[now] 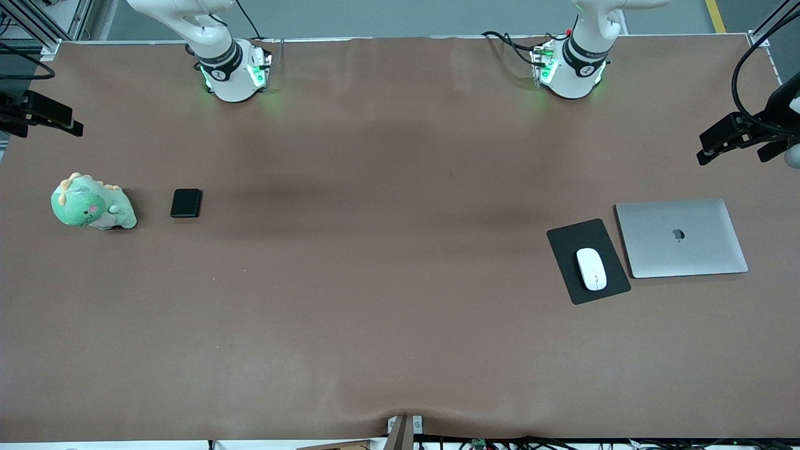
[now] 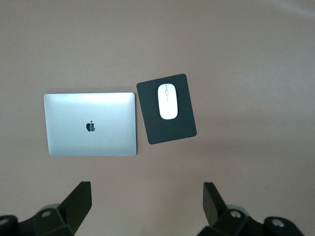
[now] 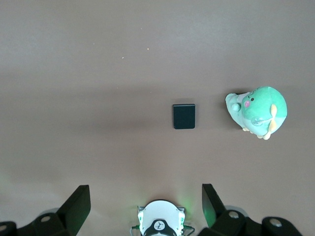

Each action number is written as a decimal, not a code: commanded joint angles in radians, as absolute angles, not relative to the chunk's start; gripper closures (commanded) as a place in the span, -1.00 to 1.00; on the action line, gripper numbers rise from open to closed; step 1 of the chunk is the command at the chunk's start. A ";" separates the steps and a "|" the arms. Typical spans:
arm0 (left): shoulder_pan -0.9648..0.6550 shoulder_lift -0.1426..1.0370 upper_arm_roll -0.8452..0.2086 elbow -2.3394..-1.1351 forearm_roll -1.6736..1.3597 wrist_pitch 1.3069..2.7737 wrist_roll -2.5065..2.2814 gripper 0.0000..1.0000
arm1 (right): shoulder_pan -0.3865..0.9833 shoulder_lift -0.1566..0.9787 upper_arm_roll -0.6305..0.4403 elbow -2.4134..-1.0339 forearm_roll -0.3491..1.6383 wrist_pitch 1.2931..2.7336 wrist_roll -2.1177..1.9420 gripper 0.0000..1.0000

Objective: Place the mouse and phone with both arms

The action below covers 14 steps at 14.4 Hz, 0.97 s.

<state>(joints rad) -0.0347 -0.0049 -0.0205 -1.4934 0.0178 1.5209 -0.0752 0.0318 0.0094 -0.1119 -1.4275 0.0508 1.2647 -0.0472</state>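
Observation:
The white mouse lies on a black mouse pad toward the left arm's end of the table. The left wrist view shows the mouse on the pad far below. The black phone lies flat toward the right arm's end and shows in the right wrist view. My left gripper is open and empty, high over the table near the pad. My right gripper is open and empty, high over the table near its own base. Both grippers are at the side edges of the front view.
A closed silver laptop lies beside the mouse pad, also seen in the left wrist view. A green plush dinosaur sits beside the phone, also seen in the right wrist view. My grippers hang at both table ends.

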 commanded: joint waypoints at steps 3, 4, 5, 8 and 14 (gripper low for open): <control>-0.046 -0.009 -0.026 -1.483 0.015 1.502 -0.066 -1.00 | 0.012 -0.106 -0.106 -1.585 0.023 1.342 -0.034 -1.00; -0.049 -0.009 -0.026 -1.483 0.015 1.488 -0.071 -1.00 | 0.003 -0.103 -0.106 -1.571 0.020 1.344 -0.035 -1.00; -0.051 -0.009 -0.028 -1.483 0.017 1.483 -0.071 -1.00 | 0.002 -0.097 -0.104 -1.551 0.009 1.344 -0.035 -1.00; -0.048 -0.008 -0.035 -1.483 0.017 1.482 -0.068 -1.00 | 0.006 -0.095 -0.101 -1.549 -0.020 1.336 -0.035 -1.00; -0.041 -0.011 -0.035 -1.480 0.017 1.477 -0.063 -1.00 | 0.005 -0.095 -0.103 -1.554 -0.005 1.339 -0.037 -1.00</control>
<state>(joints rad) -0.0493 -0.0049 -0.0313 -1.4932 0.0178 1.4969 -0.0753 0.0158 -0.0763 -0.1145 -1.5394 0.0021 1.3361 -0.0469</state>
